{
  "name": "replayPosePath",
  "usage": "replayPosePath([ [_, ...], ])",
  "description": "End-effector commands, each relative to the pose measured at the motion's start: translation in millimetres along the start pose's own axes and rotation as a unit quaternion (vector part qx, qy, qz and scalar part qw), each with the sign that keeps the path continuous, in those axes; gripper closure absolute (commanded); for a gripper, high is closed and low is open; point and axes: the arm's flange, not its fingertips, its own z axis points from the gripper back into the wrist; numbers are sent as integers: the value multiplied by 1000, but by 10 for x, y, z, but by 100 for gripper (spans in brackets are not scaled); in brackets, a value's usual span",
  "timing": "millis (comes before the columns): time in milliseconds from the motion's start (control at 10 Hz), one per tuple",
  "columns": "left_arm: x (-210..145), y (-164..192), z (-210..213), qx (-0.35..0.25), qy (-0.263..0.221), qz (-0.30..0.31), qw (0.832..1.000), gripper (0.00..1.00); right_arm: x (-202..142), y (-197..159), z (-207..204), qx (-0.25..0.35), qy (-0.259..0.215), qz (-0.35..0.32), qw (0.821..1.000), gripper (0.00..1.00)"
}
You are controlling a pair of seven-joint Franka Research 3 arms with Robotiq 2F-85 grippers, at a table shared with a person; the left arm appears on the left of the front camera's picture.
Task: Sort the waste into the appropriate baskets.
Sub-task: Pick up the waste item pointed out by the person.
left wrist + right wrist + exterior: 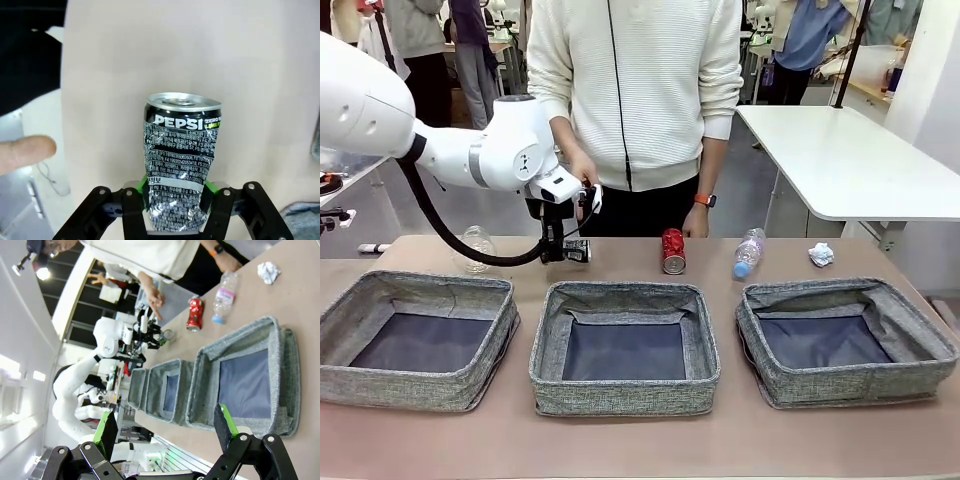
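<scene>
Grey baskets (623,396) show dark bases (623,351); left gripper (564,254) clamps crushed can (180,150).

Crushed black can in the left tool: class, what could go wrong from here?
1. The left tool pinches only the crumpled end of the crushed black can; it may slip or twist out when carried.
2. A person's finger is close by; a sideways swing might hit it.

1. My left pincer (175,190): black, green pads.
2. The crushed can (179,150): black and silver, white print.
3. The middle basket (625,395): grey weave, dark grey base.
4. The soda can (673,250) behind that basket: red.
5. The bottle (748,253): clear, blue cap.
6. The paper ball (821,254): white.
</scene>
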Motion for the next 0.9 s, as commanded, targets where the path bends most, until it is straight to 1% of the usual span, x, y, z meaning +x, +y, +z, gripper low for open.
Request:
replayPosePath([
  [0,-57,-312,557,-3,-27,86,996,100,24,2,1,8,-7,12,1000,0],
  [100,-78,-593,1028,8,-36,163,986,100,24,2,1,8,-7,12,1000,0],
  [200,-129,-900,1444,-13,-41,243,969,100,24,2,1,8,-7,12,1000,0],
  [300,-107,-1334,1752,-29,-101,206,973,100,24,2,1,8,-7,12,1000,0],
  [400,-65,-1756,1929,-129,-148,137,971,100,24,2,1,8,-7,12,1000,0],
  [500,41,-2076,2038,-168,-195,148,955,100,24,2,1,8,-7,12,1000,0],
  [600,153,-2281,2116,-204,-204,189,939,100,24,2,1,8,-7,12,1000,0],
  [700,184,-1790,2107,-113,-151,161,969,100,24,2,1,8,-7,12,1000,0],
  [800,184,-1790,2107,-113,-151,161,969,100,24,2,1,8,-7,12,1000,0],
])
